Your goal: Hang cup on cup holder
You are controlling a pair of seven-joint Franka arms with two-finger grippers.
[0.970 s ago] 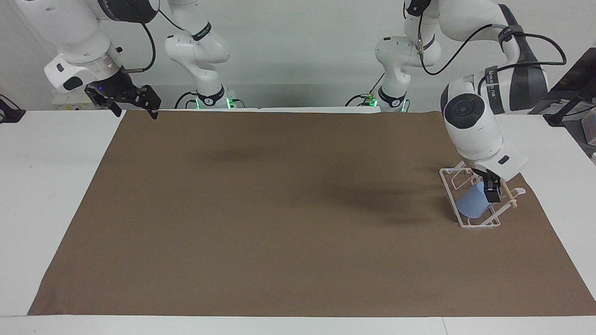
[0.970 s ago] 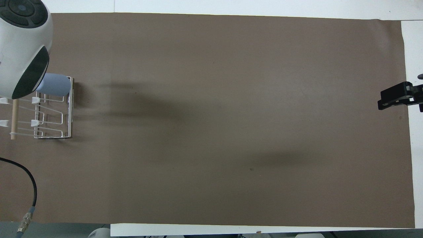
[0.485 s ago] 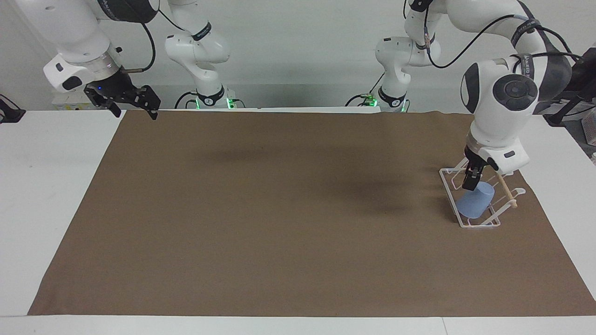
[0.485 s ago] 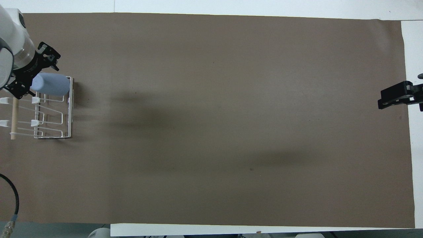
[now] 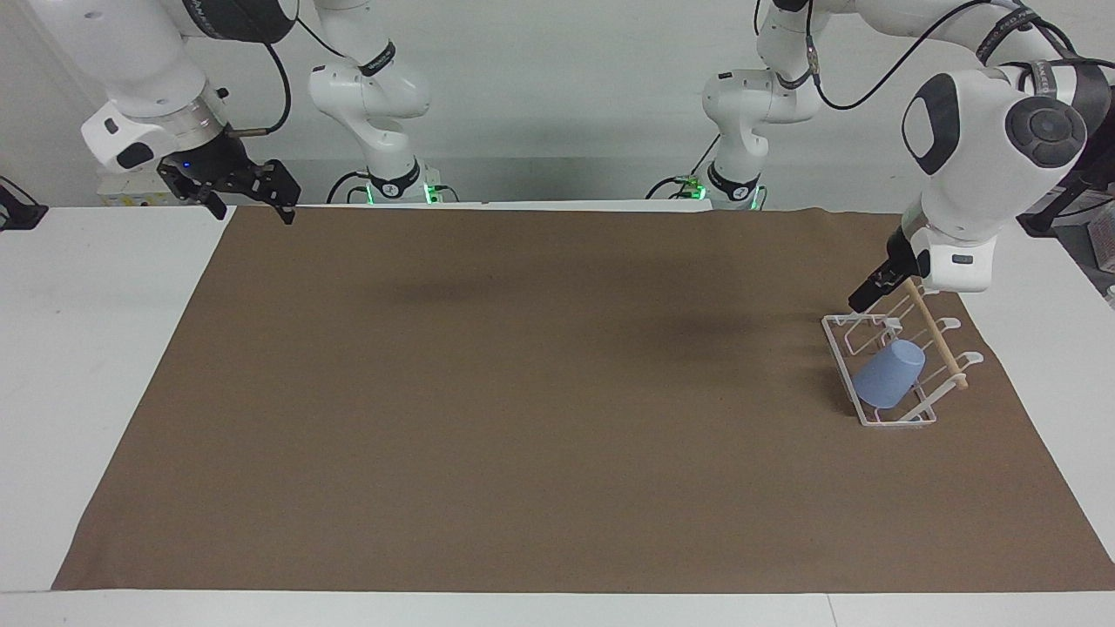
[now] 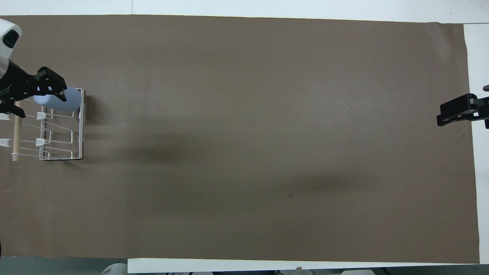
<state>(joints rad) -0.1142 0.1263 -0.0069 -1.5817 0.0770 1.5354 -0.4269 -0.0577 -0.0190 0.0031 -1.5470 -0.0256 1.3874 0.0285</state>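
The light-blue cup [image 5: 887, 374] sits tilted on a slanted prong of the white wire cup holder [image 5: 841, 348], at the holder's end farther from the robots. The holder stands on the brown mat at the left arm's end of the table, with its wooden dowel [image 5: 936, 340] along the top. My left gripper [image 5: 871, 296] is open and empty, raised above the holder and clear of the cup. In the overhead view the left gripper [image 6: 41, 103] partly covers the cup [image 6: 70, 101] and the holder [image 6: 78, 130]. My right gripper [image 5: 253, 212] is open and empty and waits at the right arm's end.
A large brown mat [image 5: 523, 392] covers most of the white table [image 5: 87, 348]. The right gripper's tip [image 6: 458, 112] shows at the mat's edge in the overhead view. Nothing else stands on the mat.
My left gripper has stayed open and shifted a little above the holder. The cup stays on its prong. The right arm has not moved.
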